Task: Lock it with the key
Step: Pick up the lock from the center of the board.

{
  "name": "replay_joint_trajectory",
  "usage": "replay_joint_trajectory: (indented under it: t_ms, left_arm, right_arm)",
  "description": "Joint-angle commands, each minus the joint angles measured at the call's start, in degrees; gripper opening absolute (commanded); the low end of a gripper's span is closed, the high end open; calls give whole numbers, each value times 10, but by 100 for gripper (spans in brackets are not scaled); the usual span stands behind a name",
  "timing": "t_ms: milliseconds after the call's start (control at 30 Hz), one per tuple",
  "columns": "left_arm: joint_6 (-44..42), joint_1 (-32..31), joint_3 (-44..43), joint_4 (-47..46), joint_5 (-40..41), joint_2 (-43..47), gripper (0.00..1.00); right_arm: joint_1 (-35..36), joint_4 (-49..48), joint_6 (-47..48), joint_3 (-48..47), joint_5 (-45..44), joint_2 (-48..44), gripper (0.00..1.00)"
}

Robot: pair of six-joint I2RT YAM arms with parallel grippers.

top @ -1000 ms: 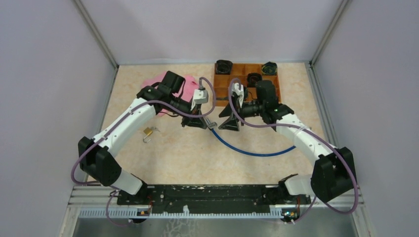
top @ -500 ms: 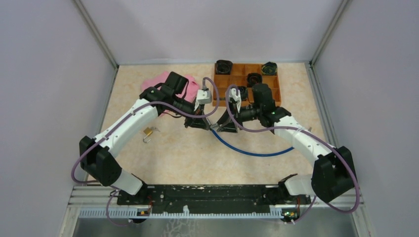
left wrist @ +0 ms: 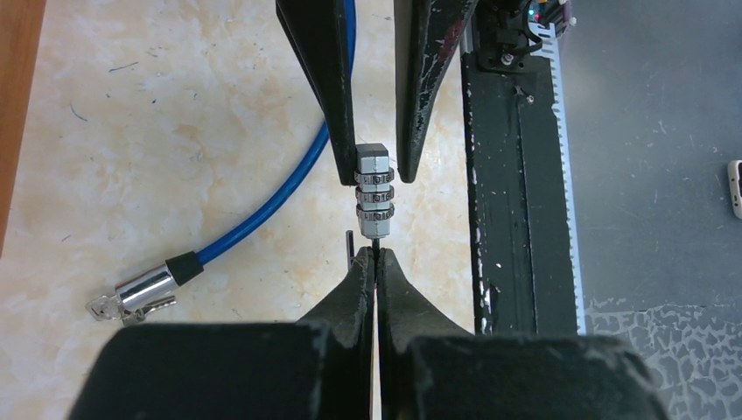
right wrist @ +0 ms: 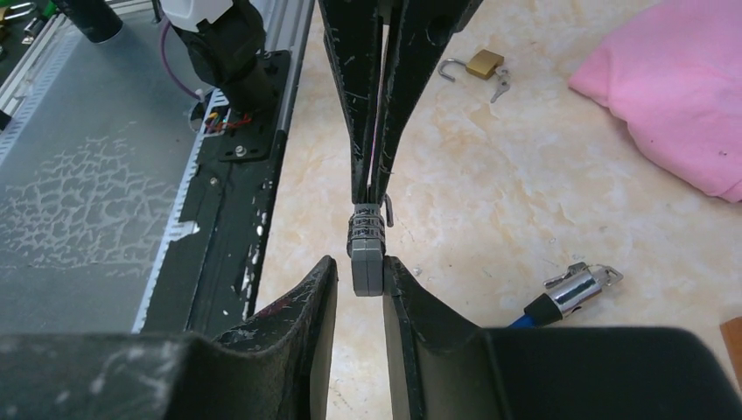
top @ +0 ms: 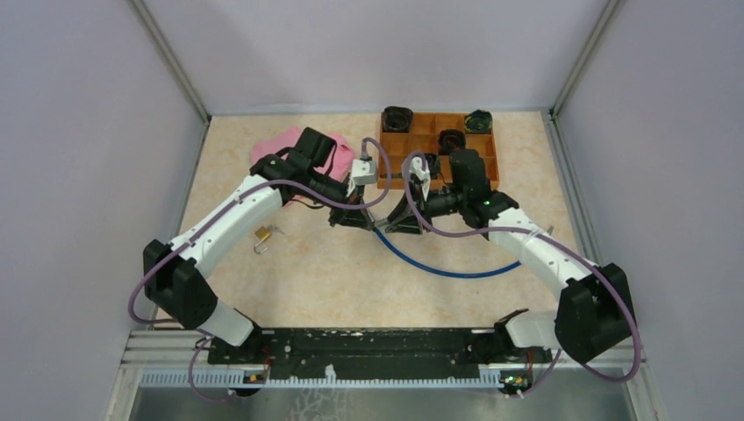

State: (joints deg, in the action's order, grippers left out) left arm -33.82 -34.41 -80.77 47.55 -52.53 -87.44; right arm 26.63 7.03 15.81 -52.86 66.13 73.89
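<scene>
Two grippers meet tip to tip: the left gripper (left wrist: 374, 258) pinches the thin end of the combination lock (left wrist: 374, 188); the right gripper (right wrist: 366, 271), jaws narrow, straddles its body with slight gaps. A brass padlock (right wrist: 484, 63) and key (right wrist: 500, 85) lie well outboard of the left gripper on open tabletop (left wrist: 175, 131).

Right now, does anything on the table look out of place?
Yes: the brass padlock lies shackle open, key beside it, untouched, while the left claw and right claw meet at a dial lock instead.
</scene>
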Motion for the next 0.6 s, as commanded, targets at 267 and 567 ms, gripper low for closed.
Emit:
replay_joint_trajectory:
  t_ms: [267, 567]
  left_arm:
    - [4, -7, -2, -10, -2, -11, 0]
    - [3, -7, 0, -10, -2, -11, 0]
  right_arm:
    - [9, -33, 5, 16, 16, -24, 23]
    - [9, -61, -24, 22, 9, -25, 5]
